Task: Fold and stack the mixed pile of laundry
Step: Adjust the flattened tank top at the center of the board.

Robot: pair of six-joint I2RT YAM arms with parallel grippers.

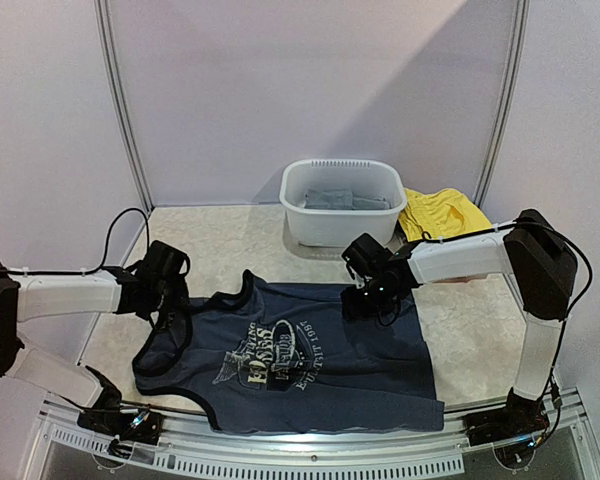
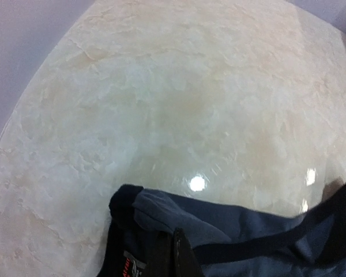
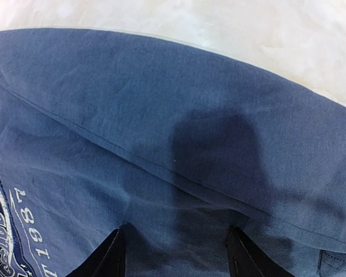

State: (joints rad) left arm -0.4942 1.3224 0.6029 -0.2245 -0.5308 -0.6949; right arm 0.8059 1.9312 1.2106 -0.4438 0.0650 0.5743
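1. Across the pale counter (image 1: 230, 240) the navy tank top (image 1: 310, 360) lies spread flat, print up; its straps point toward the left arm and its hem toward the right, and it fills the near half between the two arms.
2. Behind it stands the white basin (image 1: 325, 228) with grey clothes (image 1: 340, 199) inside; a yellow garment (image 1: 440, 212) lies just beside the basin on its right; we judge that these wait their turn.
3. We take the step in hand to be the first fold of the tank top; the left fingers (image 2: 181, 257) are clenched on the far shoulder strap; the right fingers (image 3: 112, 257) stand released over the far side edge, gripping nothing.
4. Next, we think, the right fingers must drop and pinch that edge; both arms then carry it evenly toward us, or the cloth skews.
5. Only the top view shows the basin and whole layout; only the left wrist view shows the strap bunched with its neck label turned out; only the right wrist view shows the gap between the fingers and their shadow on the cloth.
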